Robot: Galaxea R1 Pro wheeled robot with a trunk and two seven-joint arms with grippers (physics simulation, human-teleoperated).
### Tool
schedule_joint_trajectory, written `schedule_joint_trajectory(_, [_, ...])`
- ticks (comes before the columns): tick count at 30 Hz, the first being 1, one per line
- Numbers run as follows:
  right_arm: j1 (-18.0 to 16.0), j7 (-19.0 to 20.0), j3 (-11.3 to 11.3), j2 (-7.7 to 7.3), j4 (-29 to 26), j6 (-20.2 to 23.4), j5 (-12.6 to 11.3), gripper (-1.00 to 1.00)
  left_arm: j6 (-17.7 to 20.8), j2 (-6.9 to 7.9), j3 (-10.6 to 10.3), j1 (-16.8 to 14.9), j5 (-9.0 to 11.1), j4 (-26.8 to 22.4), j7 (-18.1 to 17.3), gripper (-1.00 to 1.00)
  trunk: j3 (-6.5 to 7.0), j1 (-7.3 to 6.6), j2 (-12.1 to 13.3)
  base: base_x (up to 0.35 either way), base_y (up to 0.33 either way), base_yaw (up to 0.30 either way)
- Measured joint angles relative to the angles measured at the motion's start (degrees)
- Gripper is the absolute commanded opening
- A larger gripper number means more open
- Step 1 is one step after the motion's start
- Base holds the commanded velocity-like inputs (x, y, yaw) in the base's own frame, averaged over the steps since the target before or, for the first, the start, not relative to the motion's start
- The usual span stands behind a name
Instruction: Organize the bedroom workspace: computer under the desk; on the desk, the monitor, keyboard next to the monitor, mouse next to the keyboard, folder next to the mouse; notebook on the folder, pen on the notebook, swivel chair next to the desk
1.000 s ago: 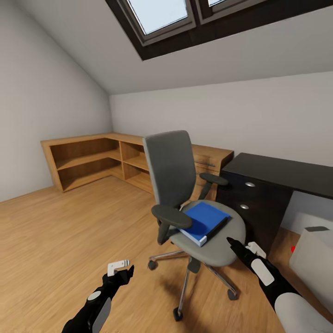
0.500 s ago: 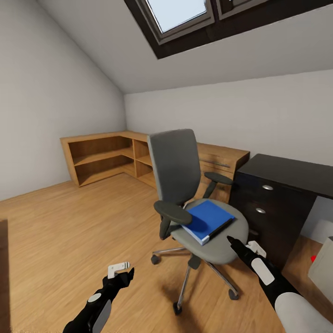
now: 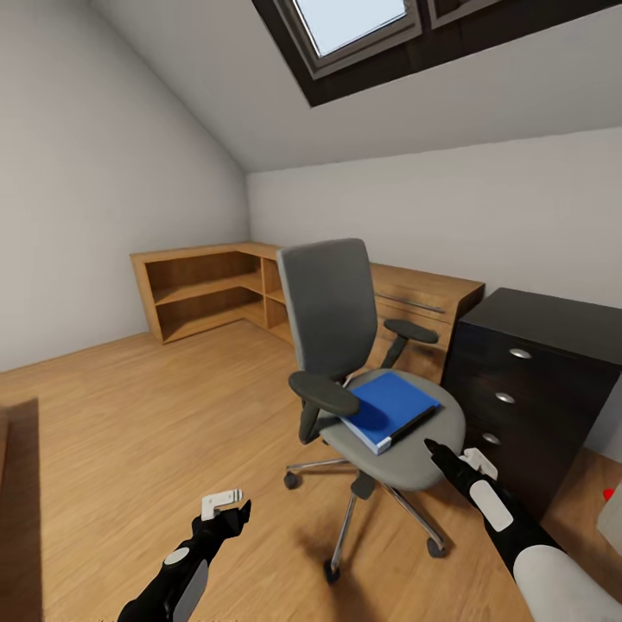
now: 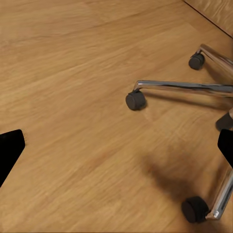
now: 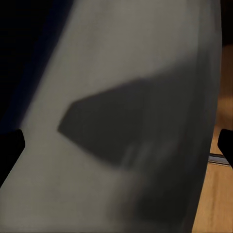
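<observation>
An attic room in a home, set up as a study: sloped ceiling with a skylight (image 3: 363,26), wood floor (image 3: 130,415), low corner shelving (image 3: 207,289), a swivel chair (image 3: 345,345) and a black desk (image 3: 544,363) with drawers.

The head view looks forward and down at the swivel chair (image 3: 363,363) from near. The left wrist view faces the wood floor (image 4: 73,97), sharing the chair's chrome base. The right wrist view sits very close over its grey seat.
</observation>
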Motion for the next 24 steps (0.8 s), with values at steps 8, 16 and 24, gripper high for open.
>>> schedule_joint_trajectory(8, [0.02,-0.01,0.02,0.0,-0.33,-0.04,-0.02,1.0,0.0,0.0,0.0,0.0,0.0,0.0,0.0,1.0,-0.22,0.0,0.0,0.0,0.0,0.084])
schedule_joint_trajectory(16, [0.02,0.06,0.18,0.0,-0.39,-0.06,-0.24,1.0,-0.01,0.0,-0.02,-0.01,0.0,0.06,0.0,1.0,-0.3,0.0,0.0,0.0,0.0,0.017])
schedule_joint_trajectory(24, [0.03,0.21,0.3,0.02,0.06,-0.06,-0.43,1.0,-0.02,-0.01,-0.07,-0.02,-0.01,0.12,0.0,1.0,-0.31,0.02,0.0,-0.095,-0.025,0.001])
